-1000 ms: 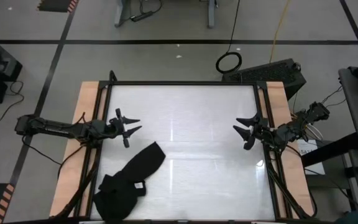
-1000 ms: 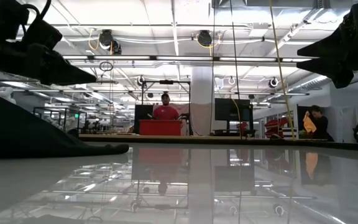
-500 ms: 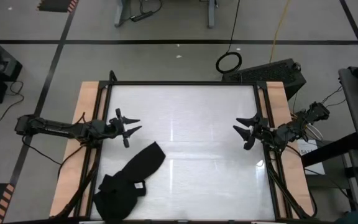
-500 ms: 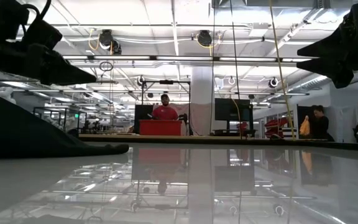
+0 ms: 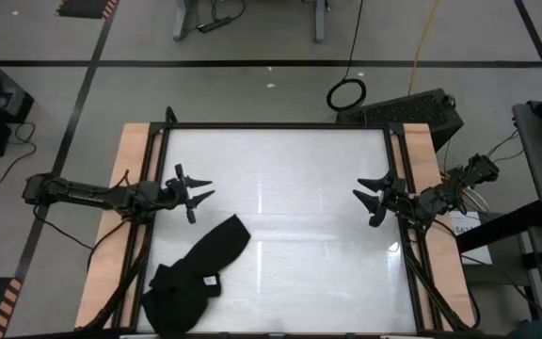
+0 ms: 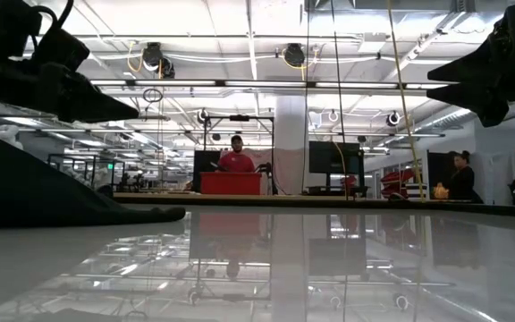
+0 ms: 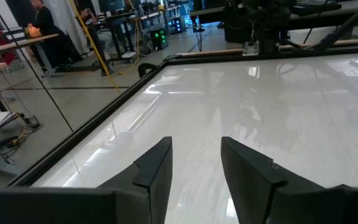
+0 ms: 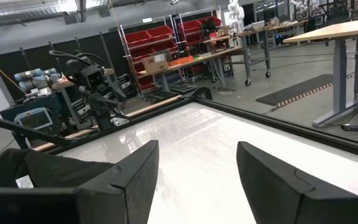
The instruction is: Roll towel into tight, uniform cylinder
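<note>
My left gripper [image 5: 199,189] hangs over the left side of the worktop [image 5: 280,169] with its fingers parted and nothing between them, and my right gripper [image 5: 369,199] does the same on the right side, spread a little wider and likewise empty. I take this for a waiting pose: both point inward across the bare middle, well clear of the cloth, so neither drags it out of shape before I commit to a grasp. The towel [image 5: 191,278] lies crumpled at the near left corner, one lobe reaching up toward my left gripper but apart from it, with its small white tag [image 5: 211,280] showing (in the right wrist view it is a dark heap at the lower left). It is not flat, so I judge it needs spreading out before any rolling can come out tight and even. The worktop is white and glossy, mirroring the ceiling lights, framed in black with wooden strips along both sides. Beyond it is an open workshop: a person [image 6: 237,158] behind a red bin, shelving with red boxes, benches and monitors.
</note>
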